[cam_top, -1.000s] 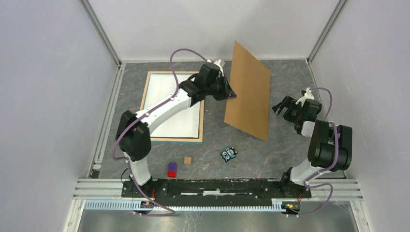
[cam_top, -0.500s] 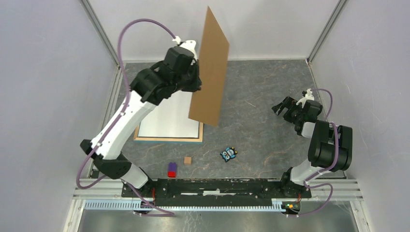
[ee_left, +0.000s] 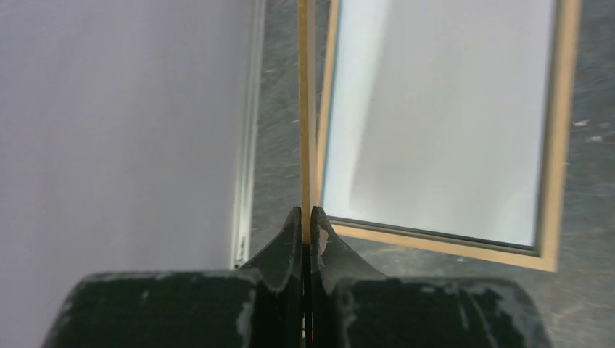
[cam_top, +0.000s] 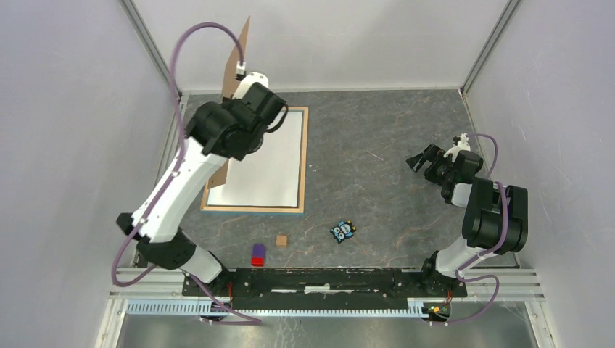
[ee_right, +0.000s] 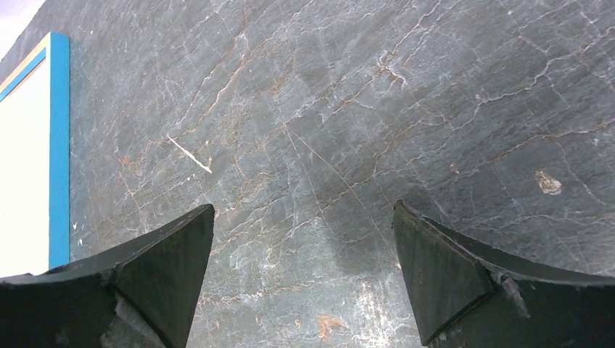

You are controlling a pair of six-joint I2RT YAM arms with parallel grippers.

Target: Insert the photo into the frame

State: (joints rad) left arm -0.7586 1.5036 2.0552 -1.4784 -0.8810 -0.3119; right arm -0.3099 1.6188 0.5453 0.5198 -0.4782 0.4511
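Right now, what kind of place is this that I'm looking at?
Most likely a robotics lab test cell, not a home or workshop: the left arm and right arm are bolted to an aluminium rail, and plain pale walls box in the marble-patterned tabletop.

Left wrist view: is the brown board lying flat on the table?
No, the brown board stands on edge, pinched between the shut jaws, beside the frame that lies flat.

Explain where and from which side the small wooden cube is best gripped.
Probably across two opposite side faces of the wooden cube, coming straight down: it sits flat on the table, faces parallel, nothing touching it.
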